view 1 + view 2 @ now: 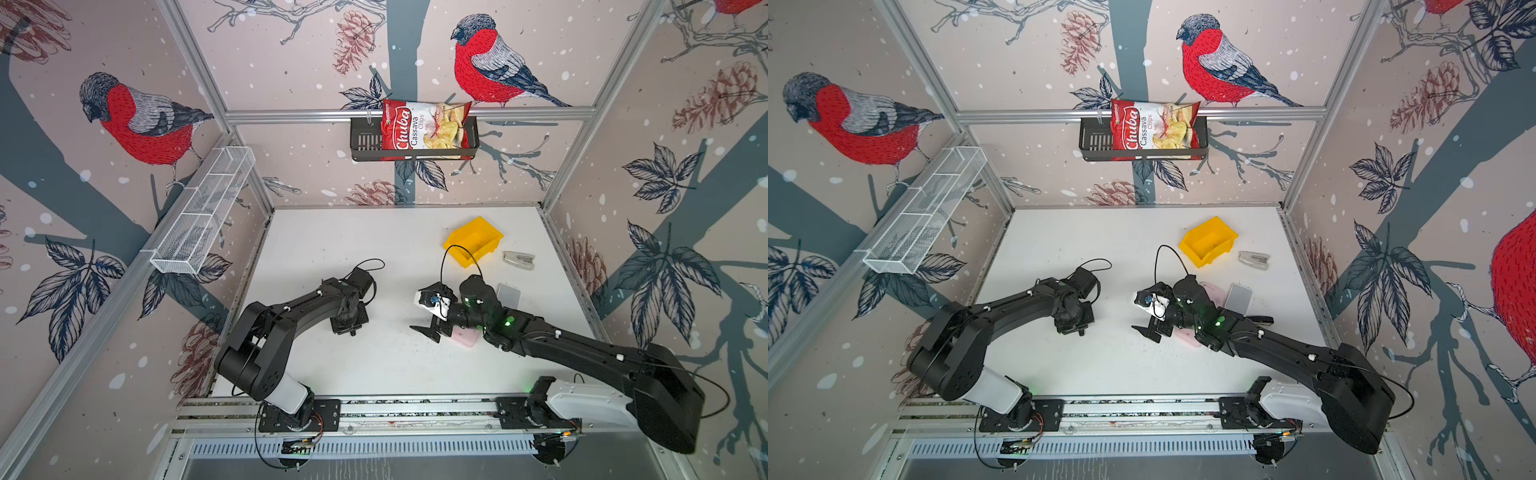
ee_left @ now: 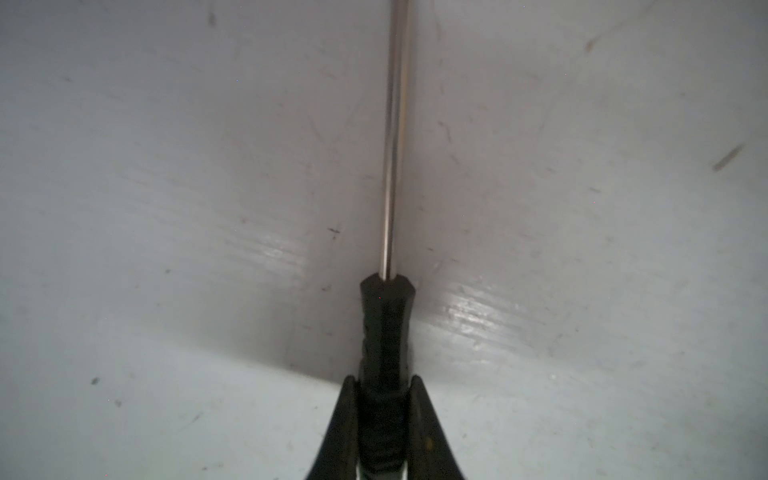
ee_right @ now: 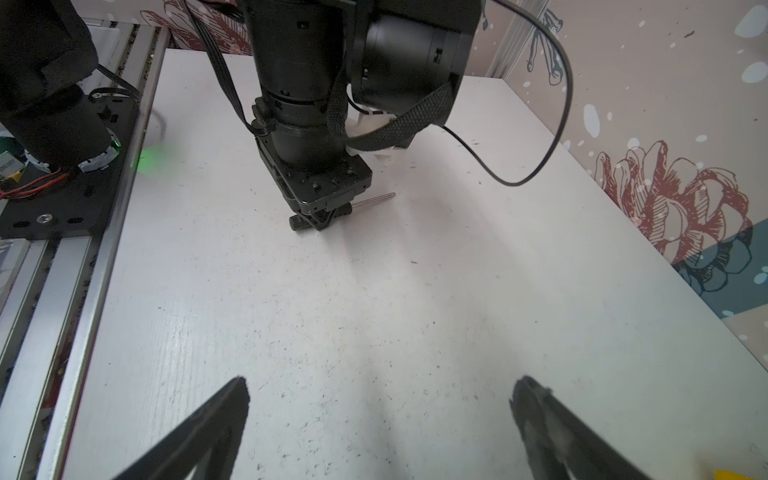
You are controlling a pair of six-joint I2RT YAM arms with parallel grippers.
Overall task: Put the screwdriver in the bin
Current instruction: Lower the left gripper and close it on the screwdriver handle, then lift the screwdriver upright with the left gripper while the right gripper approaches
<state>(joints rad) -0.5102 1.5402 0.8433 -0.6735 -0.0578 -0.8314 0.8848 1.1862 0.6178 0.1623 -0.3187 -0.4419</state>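
Left wrist: left pincer [image 2: 384,380] clamps one screwdriver [image 2: 386,324], seemingly on table [image 2: 166,291]; right pincer [image 3: 382,380] gapes; one bin [image 1: 490,241].

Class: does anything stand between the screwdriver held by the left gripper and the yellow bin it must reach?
Partly. With the left gripper shut on the screwdriver, the right arm's wrist and its black cable loop lie close to the direct line to the bin, the loop arching over its front. Nothing else visible does.
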